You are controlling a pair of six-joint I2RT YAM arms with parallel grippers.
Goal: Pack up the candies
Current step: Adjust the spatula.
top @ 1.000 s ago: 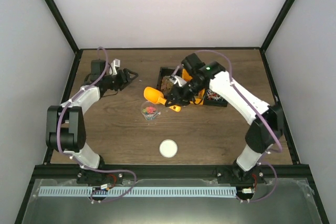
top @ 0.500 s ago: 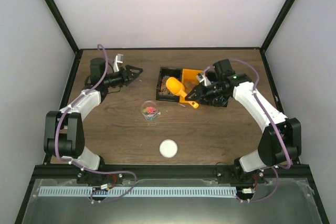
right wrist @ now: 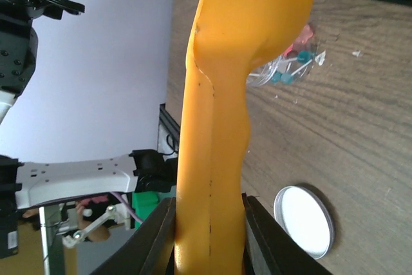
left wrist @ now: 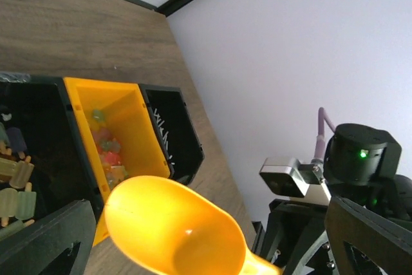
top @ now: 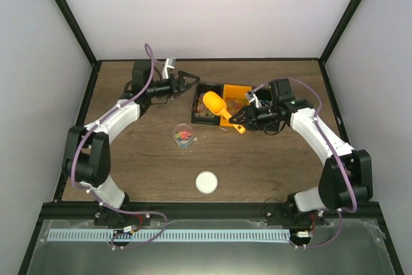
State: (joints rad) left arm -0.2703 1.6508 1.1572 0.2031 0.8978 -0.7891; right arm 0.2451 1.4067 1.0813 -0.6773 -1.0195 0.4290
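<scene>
While the right gripper (top: 239, 119) is clamping the orange scoop (top: 214, 103) by its handle, the left gripper (top: 188, 80) is hanging fully spread, holding nothing, just beside the tray (top: 197, 94). The scoop's bowl is hovering empty over that tray. A few candies (top: 185, 134) are sitting in the clear cup (top: 191, 142) and most are lying in the tray's compartments. Packing is looking early, with 1 white lid (top: 206, 181) lying apart. The candies are lying jumbled, sharing no long axis or heading.
</scene>
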